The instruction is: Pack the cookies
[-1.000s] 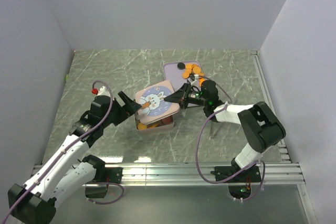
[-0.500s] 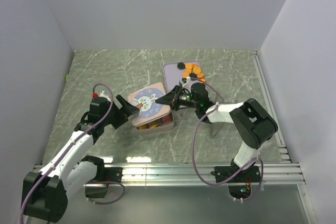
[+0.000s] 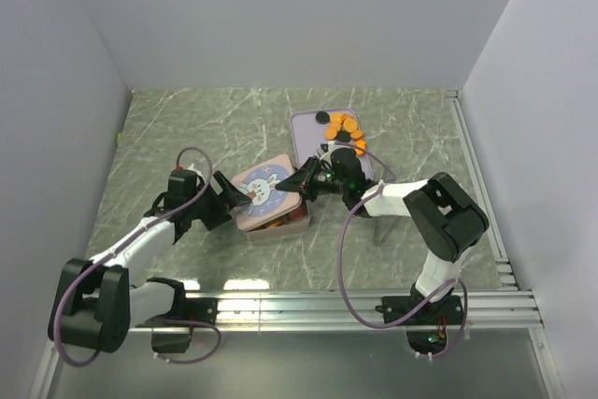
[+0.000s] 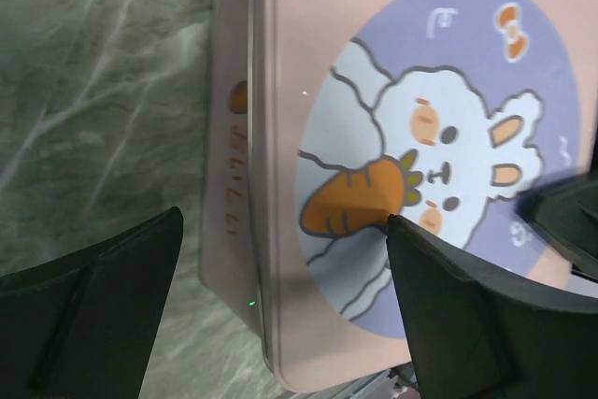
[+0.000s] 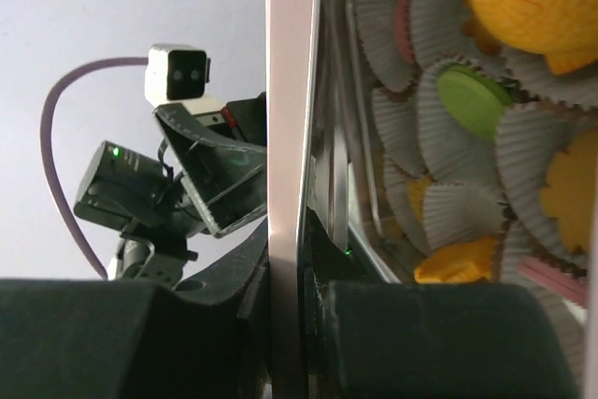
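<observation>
**Student:** How do the right jaws stand?

**Tutor:** They are closed fully on the edge of the pink lid (image 5: 285, 137), which the right wrist view shows edge-on. A dark gap separates that edge from the rim of the tin (image 5: 341, 203) beside it, so on this side the lid is not seated.

**Student:** And the left jaws?

**Tutor:** They are spread wide and grip nothing. In the left wrist view, one of the fingers (image 4: 467, 324) lies over the lid's rabbit-and-carrot picture. The other is out beyond the tin's lettered side wall, above the counter (image 4: 93, 91). Whether the first finger touches the lid cannot be told.

**Student:** Where are the cookies (image 3: 343, 125)?

**Tutor:** They are in two places. Some sit inside the tin in pleated paper cups (image 5: 448, 212); the right wrist view shows a green one, several orange ones and pink edges. From above, orange ones show along the tin's near side, where the lid does not cover it. The rest lie on the lavender tray (image 3: 304, 133), grouped toward its far right corner. These are mostly orange, with black ones among them.

**Student:** How do the larger parts lie?

**Tutor:** The tin stands near the middle of the green marbled counter, and the tray is just behind it to the right. The two arms reach the tin from opposite sides, the left arm sloping down from a raised elbow. The right arm crosses the tray's near end.
</observation>
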Tool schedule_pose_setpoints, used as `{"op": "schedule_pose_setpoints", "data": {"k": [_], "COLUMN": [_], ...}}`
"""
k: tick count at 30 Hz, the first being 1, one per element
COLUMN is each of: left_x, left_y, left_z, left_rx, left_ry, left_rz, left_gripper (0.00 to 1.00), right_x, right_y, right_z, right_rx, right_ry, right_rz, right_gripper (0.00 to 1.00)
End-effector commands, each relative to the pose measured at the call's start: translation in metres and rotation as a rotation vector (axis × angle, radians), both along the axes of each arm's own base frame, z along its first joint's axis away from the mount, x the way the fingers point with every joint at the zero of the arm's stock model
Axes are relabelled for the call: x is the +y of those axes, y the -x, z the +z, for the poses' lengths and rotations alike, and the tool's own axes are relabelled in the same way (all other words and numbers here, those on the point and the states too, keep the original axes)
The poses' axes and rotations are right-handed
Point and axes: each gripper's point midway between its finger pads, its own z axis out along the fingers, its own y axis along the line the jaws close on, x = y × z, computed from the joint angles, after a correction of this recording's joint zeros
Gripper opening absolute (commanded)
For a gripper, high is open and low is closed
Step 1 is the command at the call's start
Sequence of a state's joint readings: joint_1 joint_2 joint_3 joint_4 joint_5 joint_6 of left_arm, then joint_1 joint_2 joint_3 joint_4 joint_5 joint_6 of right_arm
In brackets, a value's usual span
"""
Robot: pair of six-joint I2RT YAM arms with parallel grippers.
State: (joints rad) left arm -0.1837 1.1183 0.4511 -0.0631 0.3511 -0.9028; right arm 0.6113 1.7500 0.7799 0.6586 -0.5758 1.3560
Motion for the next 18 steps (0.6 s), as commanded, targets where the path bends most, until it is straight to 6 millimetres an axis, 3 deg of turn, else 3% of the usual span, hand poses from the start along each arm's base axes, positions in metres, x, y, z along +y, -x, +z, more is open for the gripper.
{"op": "schedule_pose_setpoints", "data": {"k": [1, 6, 11, 13, 16, 17, 18], "left_x": [-0.002, -0.001, 0.0, 0.002, 0.001, -0.001, -0.002], "left_y": [-0.01, -0.022, -0.037, -0.039, -0.045, -0.047, -0.048], "left_z": [-0.001, -0.001, 0.01, 0.009, 0.012, 0.015, 0.015], "left_rx": [-0.04, -0.033, -0.044, -0.034, -0.042, -0.045, -0.047], "left_ry": [-0.019, -0.048, -0.087, -0.105, -0.132, -0.14, -0.142], "left_rz": [-0.041, -0.05, -0.055, -0.057, -0.074, -0.083, -0.089], "left_gripper": [0.95, 0.9, 0.77, 0.72, 0.68, 0.67, 0.67], "right_x": [0.004, 0.0, -0.005, -0.007, -0.01, -0.012, -0.013], "right_y": [-0.003, -0.001, 0.0, 0.001, 0.003, 0.002, 0.002], "right_z": [0.001, -0.014, -0.029, -0.032, -0.037, -0.038, -0.04], "right_rx": [-0.045, -0.029, -0.015, -0.013, -0.01, -0.011, -0.013], "right_ry": [0.026, 0.095, 0.18, 0.209, 0.254, 0.27, 0.284], "right_rz": [0.005, 0.007, 0.02, 0.025, 0.038, 0.033, 0.036], "right_gripper": [0.0, 0.0, 0.01, 0.08, 0.31, 0.43, 0.45]}}
